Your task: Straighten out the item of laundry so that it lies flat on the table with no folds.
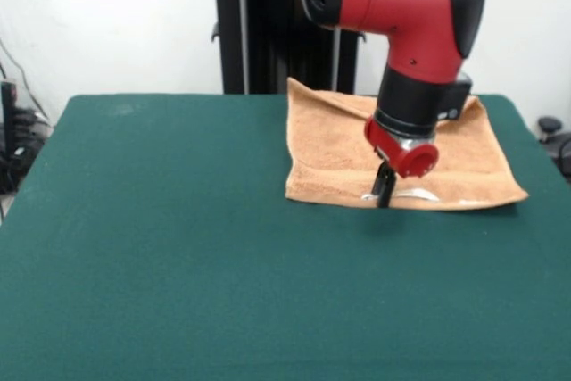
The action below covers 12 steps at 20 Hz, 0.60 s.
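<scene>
Near table: I am looking across a wide stretch of bare green table (pixel 178 265) on my side of the work; nothing is lying on it to snag the cloth.

Claw: the claw (pixel 384 190) is hanging at the towel's near edge, its dark tips reaching down to the hem. I cannot tell from here whether it is parted, closed, or pinching the cloth.

Near hem: a pale patch, possibly the label, is showing just beside the tips, and the hem there is looking slightly lifted.

Towel: the towel (pixel 326 158) is lying on the far right part of the table, mostly spread, close to the far edge.

Far corner: a fold or ridge is running diagonally from the far left corner under the arm; I am judging this to be the remaining crease.

Step in hand: I am judging that the near edge is being worked toward me.

Doing it well: I am wanting a low, slow, straight pull toward the open green, keeping the cloth taut so the ridge flattens without dragging the whole towel.

Risk: gripping both layers would be carrying the fold along.
</scene>
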Tool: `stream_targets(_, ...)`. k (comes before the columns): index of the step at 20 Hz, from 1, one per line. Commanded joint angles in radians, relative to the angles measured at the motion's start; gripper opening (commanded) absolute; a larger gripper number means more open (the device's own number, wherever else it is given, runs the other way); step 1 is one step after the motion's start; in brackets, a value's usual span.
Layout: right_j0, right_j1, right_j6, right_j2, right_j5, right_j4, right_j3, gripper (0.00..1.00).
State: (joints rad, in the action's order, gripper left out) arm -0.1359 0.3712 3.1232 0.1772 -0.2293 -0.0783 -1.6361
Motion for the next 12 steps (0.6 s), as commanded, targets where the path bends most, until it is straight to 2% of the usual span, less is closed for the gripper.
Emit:
stream_targets(1, 0.043, -0.138, -0.099, -0.085, 0.010, -0.021, 0.259, 0.00)
stream_targets(12, 0.056, -0.063, -0.130, -0.127, -0.105, -0.047, 0.313, 0.00)
